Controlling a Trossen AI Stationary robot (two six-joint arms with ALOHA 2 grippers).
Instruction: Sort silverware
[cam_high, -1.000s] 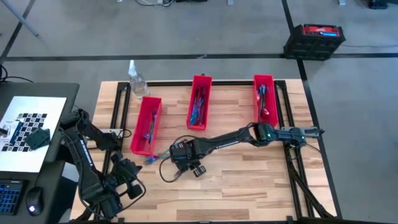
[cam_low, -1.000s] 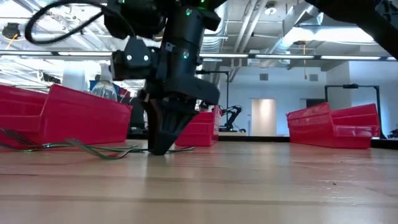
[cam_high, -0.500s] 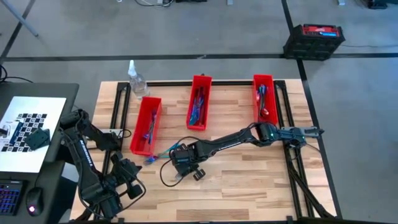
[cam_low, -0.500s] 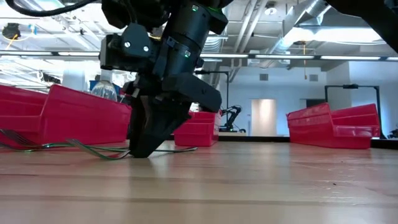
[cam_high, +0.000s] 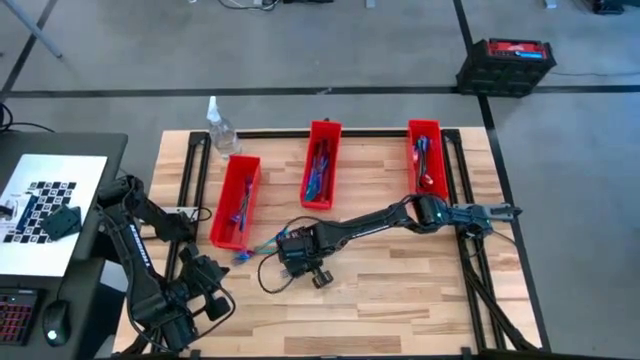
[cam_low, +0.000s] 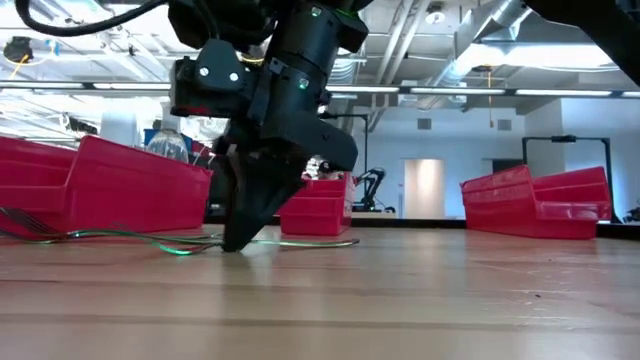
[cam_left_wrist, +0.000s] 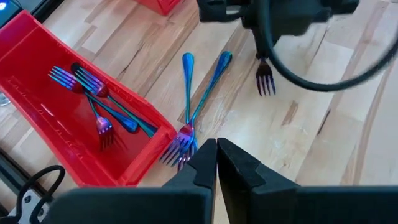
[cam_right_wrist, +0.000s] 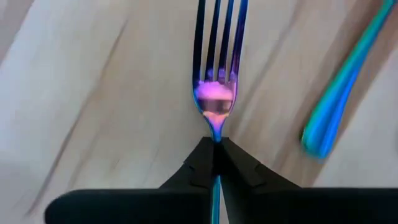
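My right gripper (cam_high: 293, 252) reaches to the table's left middle, fingertips down at the wood (cam_low: 238, 242), shut on an iridescent fork (cam_right_wrist: 215, 93) whose tines (cam_left_wrist: 266, 81) stick out past the fingers. Two more forks (cam_left_wrist: 189, 106) lie crossed on the table beside it, tines near the left red bin (cam_high: 237, 200). That bin holds several forks (cam_left_wrist: 93, 99). My left gripper (cam_left_wrist: 216, 152) waits shut at the near left (cam_high: 210, 295), holding nothing. My right gripper pinches the fork's neck (cam_right_wrist: 215, 133), just behind the tines, between its two fingers. The fingers run along the fork and come from above, slanting down. The fork sits low at the table; whether it is lifted clear, I cannot tell.
A middle red bin (cam_high: 320, 165) and a right red bin (cam_high: 425, 160) with silverware stand toward the far edge. A clear bottle (cam_high: 220, 125) is at the far left corner. A black cable (cam_high: 272, 280) loops beside my right gripper.
My right gripper has gone a little toward the table's left edge, staying low at the wood, and has tipped somewhat. The two loose forks have stayed where they were.
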